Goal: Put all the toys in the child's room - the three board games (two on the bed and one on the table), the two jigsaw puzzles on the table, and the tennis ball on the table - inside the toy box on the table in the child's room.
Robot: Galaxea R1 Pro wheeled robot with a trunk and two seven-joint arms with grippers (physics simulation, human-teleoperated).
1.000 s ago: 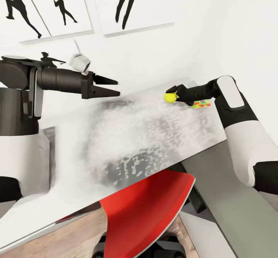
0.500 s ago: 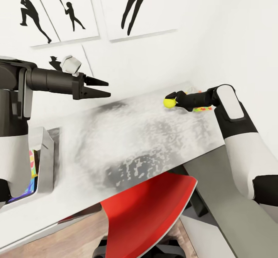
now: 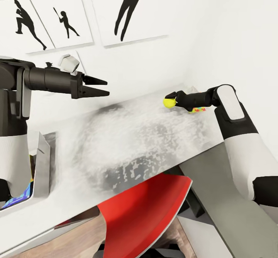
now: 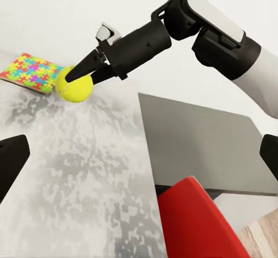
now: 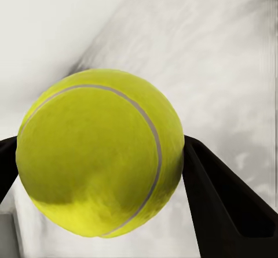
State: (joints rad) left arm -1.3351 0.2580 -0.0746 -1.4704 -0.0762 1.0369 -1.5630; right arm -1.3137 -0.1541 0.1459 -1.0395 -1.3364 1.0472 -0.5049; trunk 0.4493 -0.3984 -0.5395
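I've got the tennis ball (image 3: pixel 169 102) pinched between the right gripper (image 3: pixel 172 99) fingers, held clear above the tabletop (image 3: pixel 146 134) near its far right corner; in the right wrist view the ball (image 5: pixel 98 154) sits between both dark fingers. Compared with a second ago the ball sits about as high off the surface and no further from the jigsaw puzzle (image 3: pixel 197 109), which lies flat on the tabletop partly behind my right arm. The camera has swung, so the toy box (image 3: pixel 40 161) now shows at the left edge with a colourful game box (image 3: pixel 17 200) inside it. Left gripper (image 3: pixel 101 87) hangs above the tabletop's left part, fingers moderately spread, holding nothing. I read this as pick done, carry started: the ball has to cross the whole tabletop to the bin. The puzzle is left for a later trip. Risk: the round ball slipping from the pinch.
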